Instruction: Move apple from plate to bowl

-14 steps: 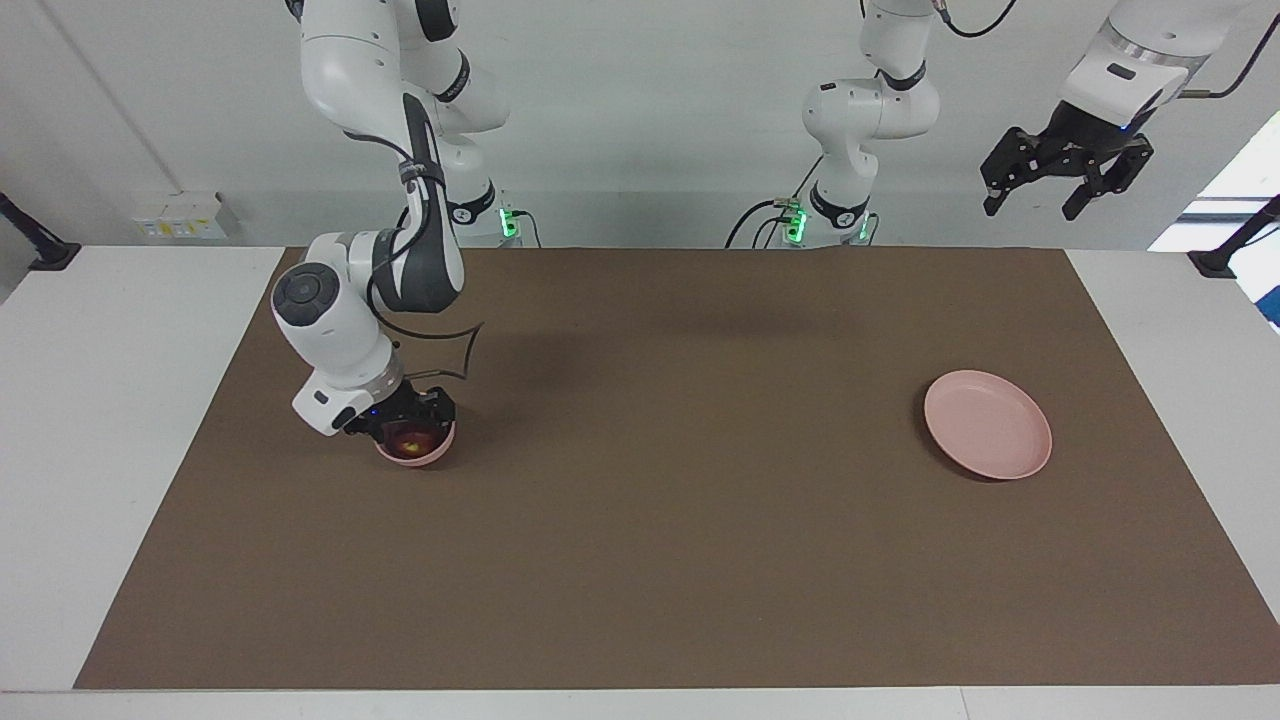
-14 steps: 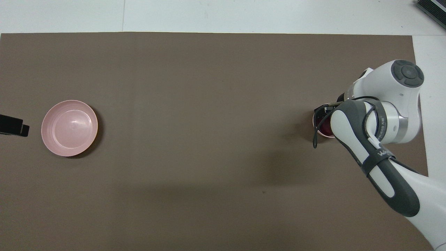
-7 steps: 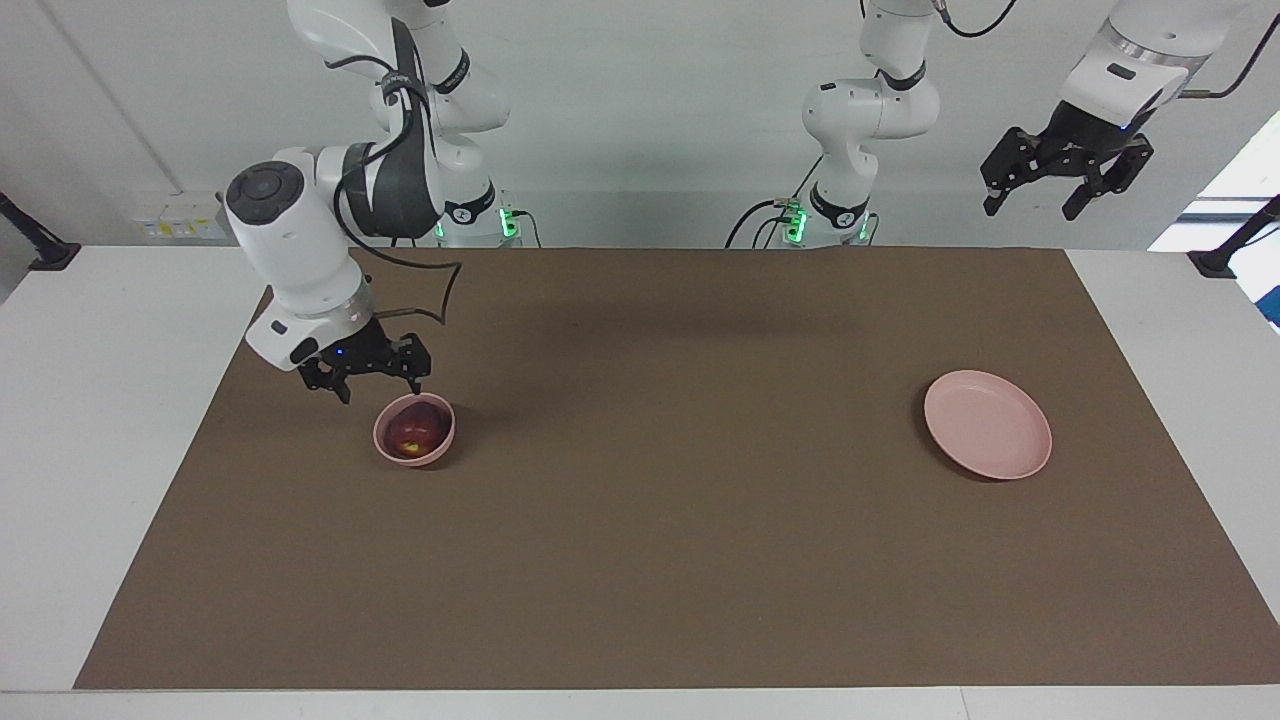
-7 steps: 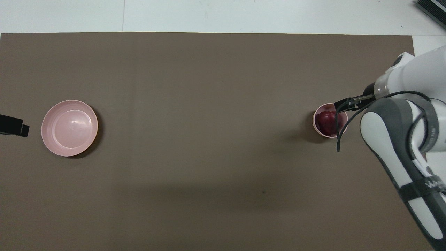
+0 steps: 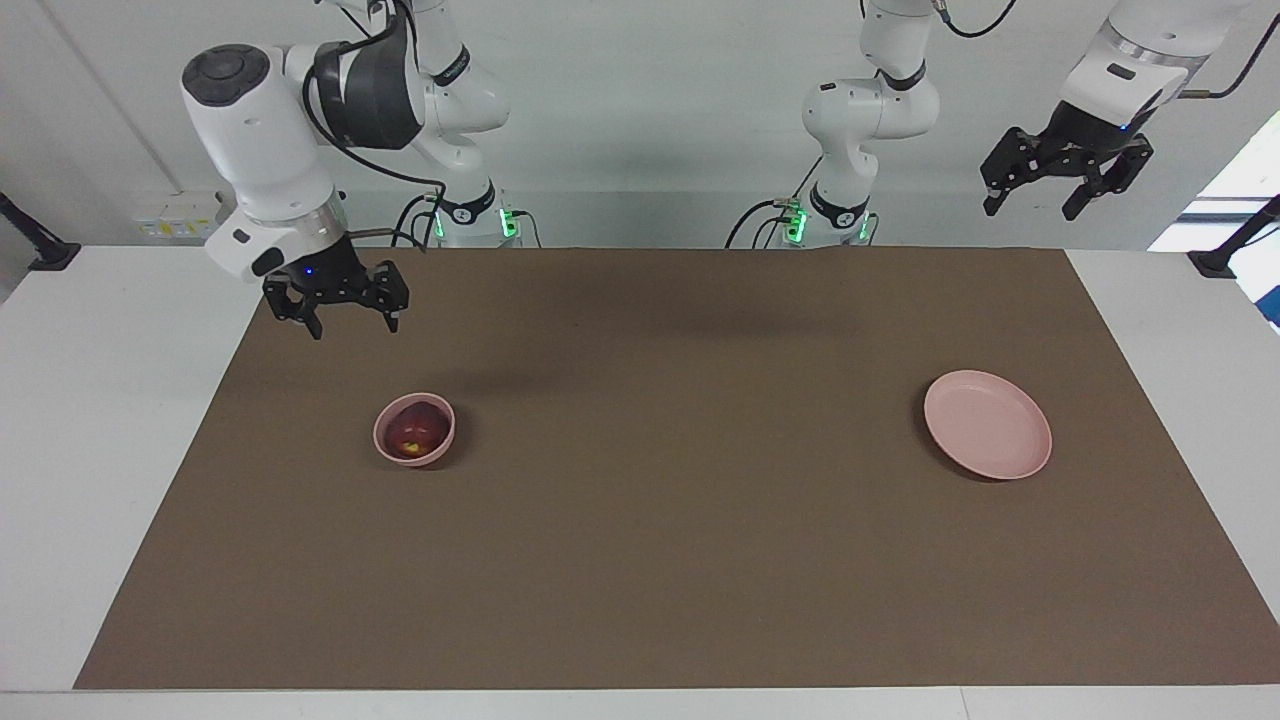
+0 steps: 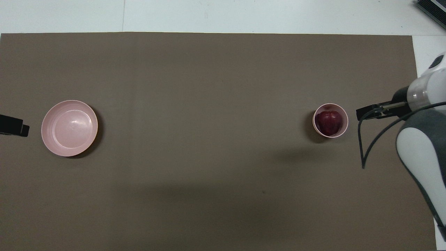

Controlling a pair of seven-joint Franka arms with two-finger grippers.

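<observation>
right claw rose; one apple, one bowl.

You have a white table under a brown mat. On the mat sit a bowl toward the right arm's end and a plate toward the left arm's end, well apart.

A white table is covered across most of its top by a brown mat, set against a plain pale wall. A socket strip is mounted low on the wall, and daylight is admitted at a window.
</observation>
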